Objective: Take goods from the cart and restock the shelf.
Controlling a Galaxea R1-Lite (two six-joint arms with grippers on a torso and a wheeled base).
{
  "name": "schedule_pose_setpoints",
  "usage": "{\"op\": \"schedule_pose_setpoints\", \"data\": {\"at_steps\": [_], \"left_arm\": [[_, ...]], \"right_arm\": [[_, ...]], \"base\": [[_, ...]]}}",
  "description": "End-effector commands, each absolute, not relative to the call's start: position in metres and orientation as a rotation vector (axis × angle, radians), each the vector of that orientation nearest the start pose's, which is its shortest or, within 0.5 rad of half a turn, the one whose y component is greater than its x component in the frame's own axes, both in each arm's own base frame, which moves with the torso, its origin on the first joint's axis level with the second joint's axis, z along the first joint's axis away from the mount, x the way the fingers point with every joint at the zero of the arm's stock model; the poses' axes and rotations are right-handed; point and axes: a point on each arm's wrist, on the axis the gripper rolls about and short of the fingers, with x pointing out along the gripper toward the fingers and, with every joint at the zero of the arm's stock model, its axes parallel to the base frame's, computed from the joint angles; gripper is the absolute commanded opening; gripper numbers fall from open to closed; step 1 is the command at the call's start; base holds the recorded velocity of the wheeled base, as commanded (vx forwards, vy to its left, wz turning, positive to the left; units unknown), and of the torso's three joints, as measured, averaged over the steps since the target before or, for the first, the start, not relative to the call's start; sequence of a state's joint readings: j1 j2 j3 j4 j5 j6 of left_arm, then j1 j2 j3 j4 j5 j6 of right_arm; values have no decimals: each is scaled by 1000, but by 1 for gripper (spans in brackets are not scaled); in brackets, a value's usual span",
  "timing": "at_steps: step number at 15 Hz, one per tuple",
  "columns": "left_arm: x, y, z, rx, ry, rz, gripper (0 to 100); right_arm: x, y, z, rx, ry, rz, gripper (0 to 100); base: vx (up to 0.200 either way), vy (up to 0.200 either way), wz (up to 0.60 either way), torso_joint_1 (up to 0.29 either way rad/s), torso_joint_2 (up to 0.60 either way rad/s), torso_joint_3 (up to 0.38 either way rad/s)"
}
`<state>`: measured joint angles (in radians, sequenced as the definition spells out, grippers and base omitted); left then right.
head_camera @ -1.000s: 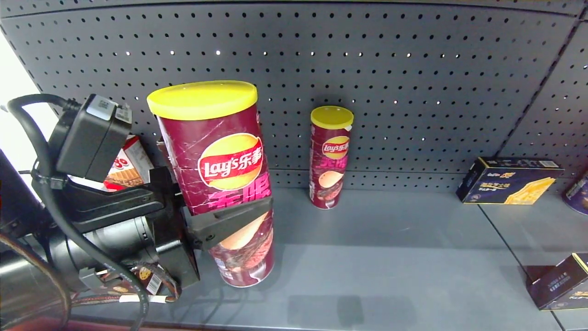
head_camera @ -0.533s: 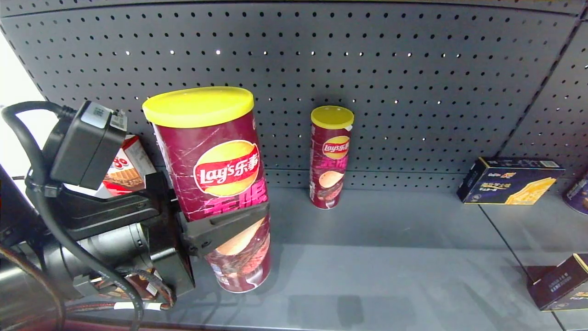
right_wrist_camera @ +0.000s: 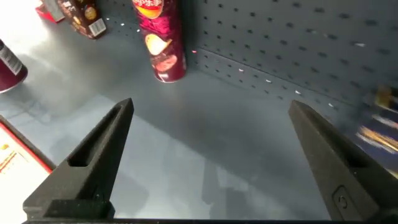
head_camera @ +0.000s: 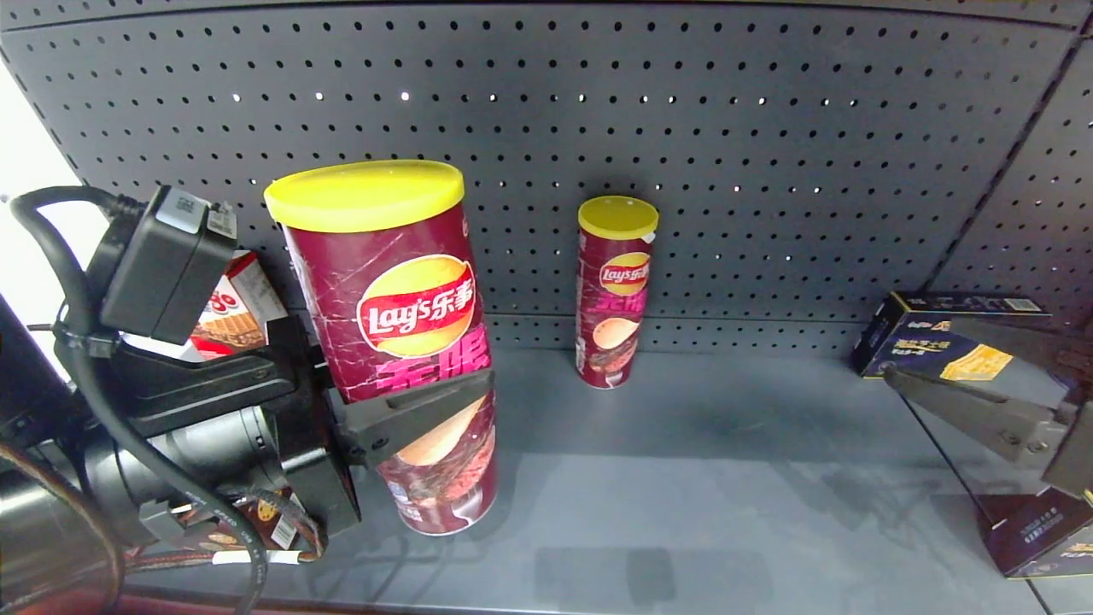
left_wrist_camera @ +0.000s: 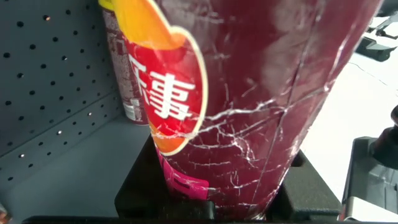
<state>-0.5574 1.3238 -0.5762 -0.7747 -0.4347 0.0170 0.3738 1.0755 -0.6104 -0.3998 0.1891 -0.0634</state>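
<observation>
The dark grey metal shelf (head_camera: 700,478) with its perforated back takes the goods. At nine o'clock, the left end effector (head_camera: 427,367) clamps a tall maroon chip canister (head_camera: 401,325) with a yellow lid. It grips low on the body and the tube is near upright, probably so it can stand by the matching canister (head_camera: 613,290) at twelve. The right end effector (right_wrist_camera: 211,107) gapes wide and empty at three.

you see a red-and-yellow logo badge with white lettering, and pink characters under it, on the near can (head_camera: 401,342); the far can (head_camera: 613,290) bears the same. the left box (head_camera: 243,299) shows red letters, partly hidden.
</observation>
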Motion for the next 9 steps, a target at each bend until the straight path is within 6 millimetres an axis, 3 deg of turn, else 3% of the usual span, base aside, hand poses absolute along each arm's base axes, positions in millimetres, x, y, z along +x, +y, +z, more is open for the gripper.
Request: {"op": "schedule_pose_setpoints", "data": {"at_steps": [1, 6, 9], "left_arm": [[171, -116, 229, 14, -32, -986, 0], [171, -116, 229, 14, -31, -985, 0], [170, -116, 229, 14, -32, -985, 0]], "right_arm": [[173, 73, 239, -80, 114, 597, 100], [206, 88, 241, -86, 50, 693, 100], [212, 94, 247, -83, 17, 756, 100]], "base": [[0, 0, 0, 0, 0, 0], [0, 0, 0, 0, 0, 0], [0, 0, 0, 0, 0, 0]]}}
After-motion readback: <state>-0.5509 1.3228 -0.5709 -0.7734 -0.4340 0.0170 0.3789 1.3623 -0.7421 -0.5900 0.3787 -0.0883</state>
